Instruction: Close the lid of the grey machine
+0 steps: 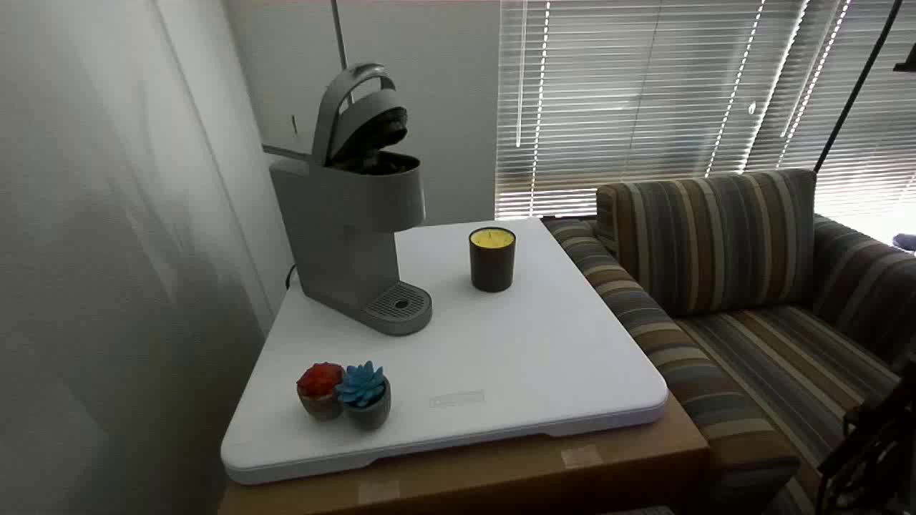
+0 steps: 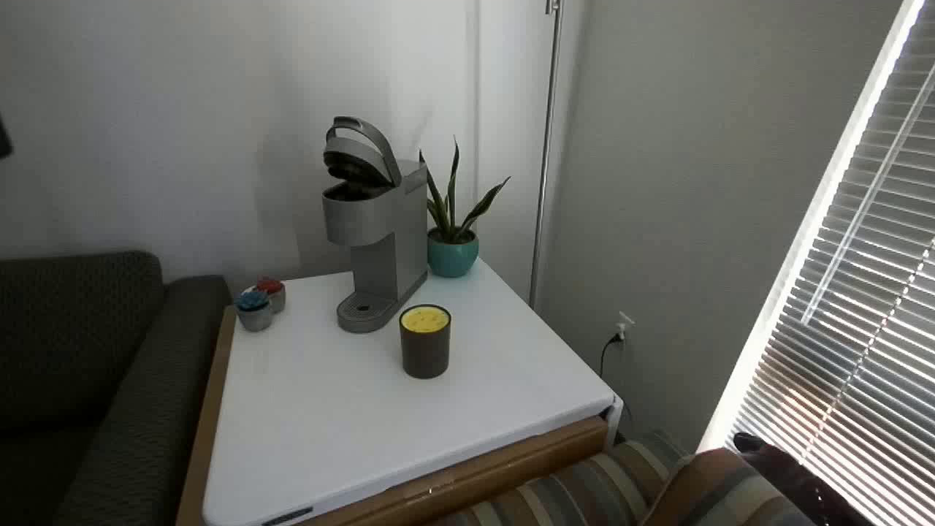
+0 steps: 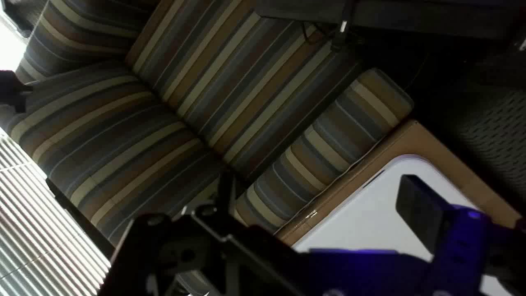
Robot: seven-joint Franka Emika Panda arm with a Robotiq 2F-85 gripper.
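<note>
The grey machine point(image 1: 343, 229) stands upright on the white table in both exterior views, also here point(image 2: 376, 267). Its lid point(image 1: 361, 118) is raised and tilted back, with the curved handle on top; it also shows raised here point(image 2: 358, 155). The opening under the lid is visible and dark inside. My gripper point(image 3: 320, 201) is open in the wrist view, with its fingers wide apart and nothing between them. It is well away from the machine, which is out of the wrist view. Dark parts of my arm show at the right edge point(image 1: 873, 436) and lower right point(image 2: 789, 475) in the exterior views.
A dark candle jar point(image 1: 492, 261) stands beside the machine's base. Two small succulent pots, red point(image 1: 320, 390) and blue point(image 1: 363, 397), stand near a table edge. A snake plant in a teal pot point(image 2: 453, 256) is behind the machine. A striped armchair point(image 1: 705, 243) adjoins the table point(image 1: 529, 357).
</note>
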